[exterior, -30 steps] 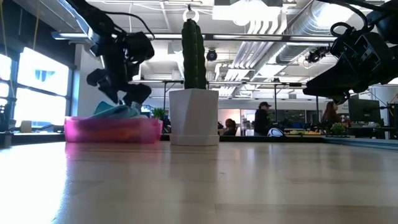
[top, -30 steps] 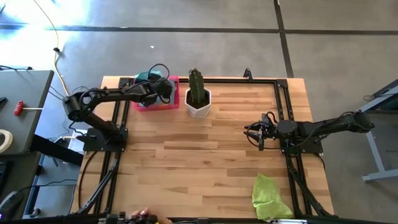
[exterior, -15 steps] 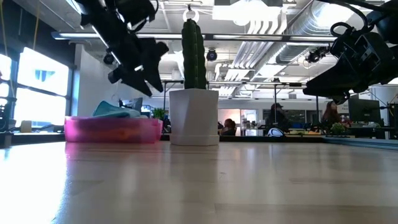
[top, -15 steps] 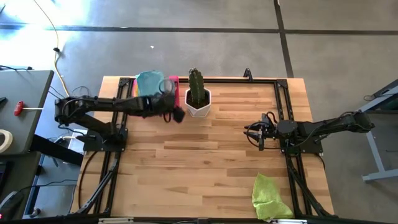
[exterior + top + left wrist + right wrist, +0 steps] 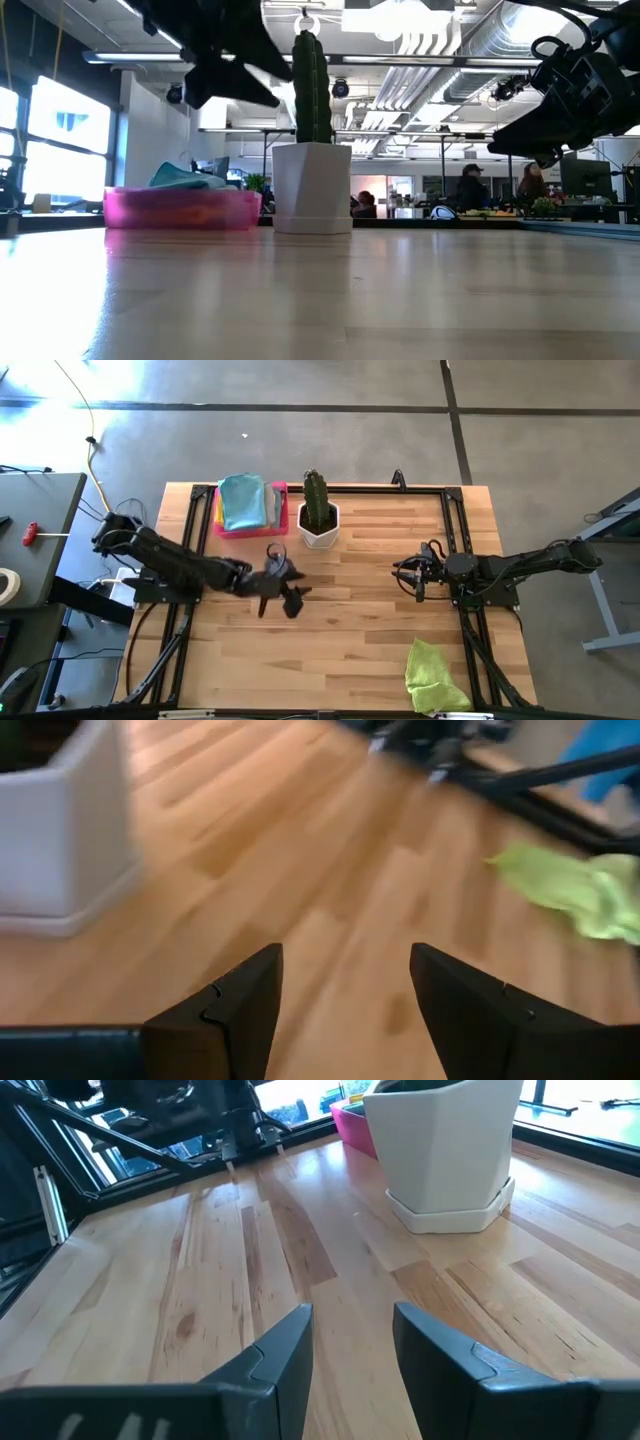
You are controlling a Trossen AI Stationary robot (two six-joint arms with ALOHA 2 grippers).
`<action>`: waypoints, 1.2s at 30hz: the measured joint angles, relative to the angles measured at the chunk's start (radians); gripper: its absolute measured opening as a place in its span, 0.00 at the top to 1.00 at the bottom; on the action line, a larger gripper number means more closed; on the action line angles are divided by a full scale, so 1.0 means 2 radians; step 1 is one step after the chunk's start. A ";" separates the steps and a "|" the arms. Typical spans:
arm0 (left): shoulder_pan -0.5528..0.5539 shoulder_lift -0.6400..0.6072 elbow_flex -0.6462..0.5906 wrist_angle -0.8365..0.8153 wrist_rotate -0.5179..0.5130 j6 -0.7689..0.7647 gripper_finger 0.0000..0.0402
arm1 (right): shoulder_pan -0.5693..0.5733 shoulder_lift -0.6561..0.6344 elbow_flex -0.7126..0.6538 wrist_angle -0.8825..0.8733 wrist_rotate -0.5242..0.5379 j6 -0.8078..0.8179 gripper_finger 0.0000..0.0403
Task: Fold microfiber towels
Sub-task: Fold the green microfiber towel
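A light blue towel (image 5: pixel 243 500) lies on top of a stack in the pink tray (image 5: pixel 280 490) at the far left; in the low view (image 5: pixel 185 178) it sticks up above the tray's rim (image 5: pixel 180 208). A crumpled lime green towel (image 5: pixel 435 678) lies on the table near the near right corner; it also shows in the left wrist view (image 5: pixel 575 890). My left gripper (image 5: pixel 285 600) hangs open and empty above the table's middle left (image 5: pixel 345 985). My right gripper (image 5: pixel 405 575) waits open and empty above the table's right half (image 5: pixel 352 1345).
A cactus in a white pot (image 5: pixel 318 518) stands at the far edge beside the tray, close behind my left gripper. A black frame rail (image 5: pixel 455 540) runs along the table's sides. Bare wood lies between the two grippers. People show in the room beyond the table.
My left gripper has risen from the pink tray and swung toward the table's near edge and right, past the cactus pot, out over the table's middle. It carries nothing. The light blue towel stays in the tray.
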 joint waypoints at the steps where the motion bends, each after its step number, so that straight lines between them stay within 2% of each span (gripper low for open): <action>1: -0.011 0.004 0.000 0.014 -0.004 0.000 0.48 | 0.000 0.000 0.000 -0.001 0.000 0.000 0.67; 6: -0.057 0.020 -0.001 0.074 -0.017 0.000 0.48 | 0.000 0.000 0.000 0.002 0.001 0.002 0.67; 10: -0.080 0.031 0.000 0.106 -0.018 0.000 0.48 | 0.001 0.000 0.001 0.003 -0.014 0.111 0.67; 12: -0.087 0.032 -0.001 0.110 -0.018 0.000 0.48 | 0.001 0.000 0.001 0.014 0.004 0.147 0.67; 16: -0.094 0.037 -0.001 0.108 -0.035 0.000 0.48 | 0.000 0.000 0.001 0.017 0.040 0.158 0.67; 19: -0.094 0.038 0.000 0.110 -0.038 0.000 0.48 | 0.004 0.000 0.002 0.025 0.021 0.188 0.67; 23: -0.094 0.039 0.000 0.111 -0.038 0.000 0.48 | 0.007 0.000 0.002 0.039 0.010 0.269 0.67; 30: -0.094 0.039 0.000 0.108 -0.038 0.013 0.48 | 0.000 0.000 0.003 0.068 0.046 0.273 0.67; 36: -0.094 0.039 0.000 0.106 -0.038 0.014 0.48 | 0.005 0.026 0.035 0.051 -0.037 0.246 0.67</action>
